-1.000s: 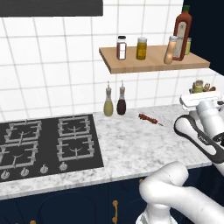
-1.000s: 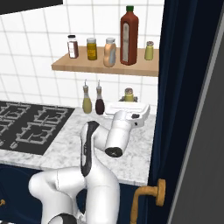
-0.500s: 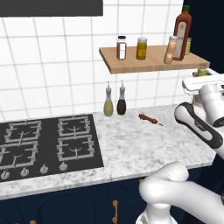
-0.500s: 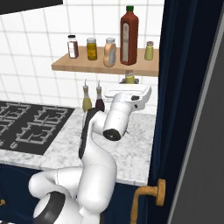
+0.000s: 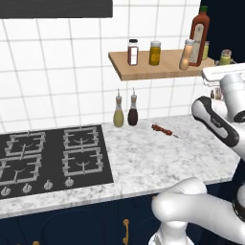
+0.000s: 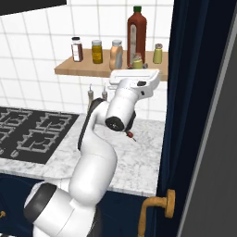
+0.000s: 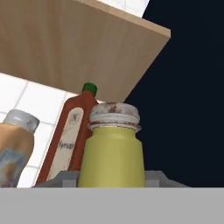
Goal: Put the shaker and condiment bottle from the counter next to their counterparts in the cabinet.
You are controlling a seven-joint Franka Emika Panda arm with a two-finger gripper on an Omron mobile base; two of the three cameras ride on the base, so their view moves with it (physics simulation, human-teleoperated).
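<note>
The shaker (image 7: pixel 112 148) stands large and upright in the hand view, held between the narrowed fingers of the gripper (image 7: pixel 112 177) and raised to shelf height at the right end of the cabinet (image 5: pixel 158 69). That view alone shows the shelf board from beneath, with the red-brown bottle (image 7: pixel 70 135) and the condiment bottle (image 7: pixel 14 146) just behind the shaker. The right base view shows the twin shaker (image 6: pixel 158 53) standing on the shelf beside the red-brown bottle; the left base view shows the counter (image 5: pixel 158 158) below.
</note>
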